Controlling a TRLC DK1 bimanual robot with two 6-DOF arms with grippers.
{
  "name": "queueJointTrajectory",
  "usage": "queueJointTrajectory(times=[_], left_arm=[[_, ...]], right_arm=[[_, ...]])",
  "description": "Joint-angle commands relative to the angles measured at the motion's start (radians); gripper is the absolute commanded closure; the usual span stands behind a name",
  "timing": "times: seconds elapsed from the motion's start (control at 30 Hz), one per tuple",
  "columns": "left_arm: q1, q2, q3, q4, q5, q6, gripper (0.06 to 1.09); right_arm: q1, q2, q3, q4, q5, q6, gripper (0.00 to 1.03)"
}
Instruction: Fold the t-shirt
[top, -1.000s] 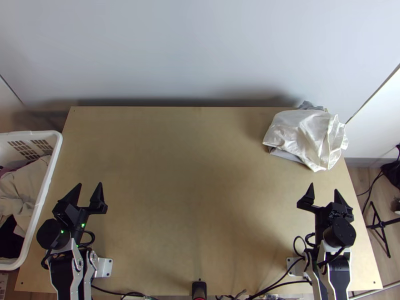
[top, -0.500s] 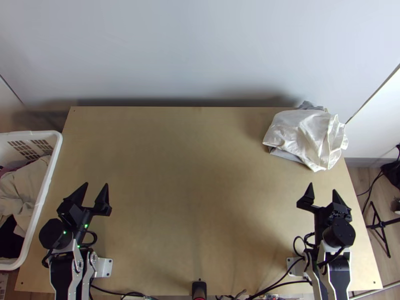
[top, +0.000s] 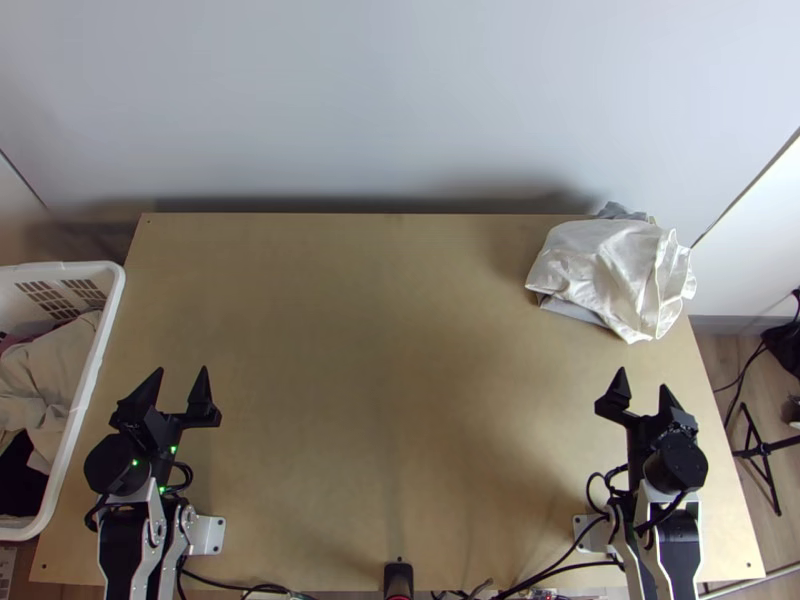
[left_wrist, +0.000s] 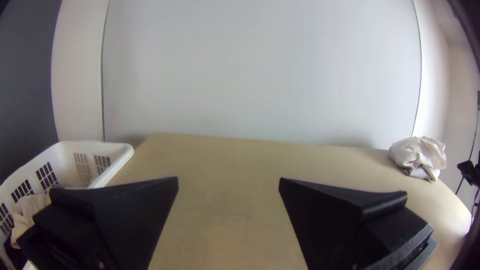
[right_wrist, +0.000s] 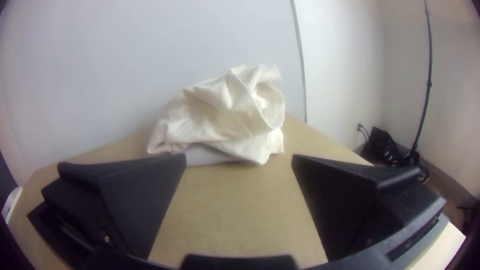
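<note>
1. Top view: left gripper (top: 181, 371) and right gripper (top: 643, 380) spread apart; white cloth (top: 600, 255) bunched near the table's (top: 400, 400) far right corner.
2. Right wrist view: tall black pole (right_wrist: 427, 87) beyond.

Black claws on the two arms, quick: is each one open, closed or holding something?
Left gripper: open, holding nothing.
Right gripper: open, holding nothing.

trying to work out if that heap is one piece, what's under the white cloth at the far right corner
Grey cloth lies under the white cloth, poking out at its near edge. The rest is covered, so its shape can't be told.
</note>
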Motion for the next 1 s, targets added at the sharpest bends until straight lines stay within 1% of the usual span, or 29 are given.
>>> queueJointTrajectory(times=[0.0,0.03,0.07,0.13,0.2,0.27,0.3,0.33,0.47,0.53,0.63,0.77,0.8,0.87,0.97], left_arm=[[-0.057,-0.018,-0.001,-0.025,-0.040,0.003,0.10],[-0.065,-0.018,-0.001,-0.008,-0.042,0.005,0.10],[-0.057,-0.016,-0.001,0.027,-0.042,0.006,0.10],[-0.029,-0.016,0.001,0.092,-0.042,0.017,0.10],[-0.023,-0.009,0.007,0.145,-0.040,0.023,0.11],[-0.033,0.011,0.024,0.162,-0.031,0.029,0.11],[-0.040,0.033,0.039,0.161,-0.031,0.032,0.11],[-0.039,0.071,0.062,0.164,-0.031,0.034,0.11],[-0.013,0.301,0.237,0.155,-0.031,0.032,0.11],[0.006,0.407,0.352,0.147,-0.042,0.016,0.11],[0.009,0.527,0.542,0.059,-0.056,-0.001,0.11],[-0.005,0.663,0.817,-0.129,-0.057,-0.018,0.11],[-0.014,0.689,0.870,-0.152,-0.057,-0.027,0.11],[-0.049,0.729,0.950,-0.160,-0.065,-0.029,0.11],[-0.109,0.812,1.058,-0.192,-0.131,-0.029,0.11]], right_arm=[[-0.006,-0.004,0.004,0.013,0.010,-0.010,0.05],[-0.002,-0.004,0.004,0.032,0.008,-0.024,0.05],[-0.001,-0.002,0.004,0.087,0.010,-0.036,0.06],[-0.001,0.012,0.005,0.216,0.007,-0.053,0.10],[0.037,0.078,0.025,0.346,0.011,-0.099,0.10],[0.090,0.168,0.099,0.446,0.068,-0.145,0.09],[0.128,0.225,0.149,0.480,0.100,-0.170,0.09],[0.162,0.306,0.214,0.487,0.129,-0.176,0.09],[0.163,0.526,0.393,0.495,0.139,-0.231,0.08],[0.166,0.592,0.462,0.481,0.137,-0.239,0.08],[0.182,0.682,0.584,0.383,0.139,-0.240,0.08],[0.203,0.730,0.680,0.291,0.140,-0.251,0.08],[0.200,0.727,0.685,0.288,0.140,-0.279,0.08],[0.186,0.713,0.688,0.268,0.142,-0.292,0.08],[0.145,0.707,0.696,0.231,0.142,-0.292,0.08]])
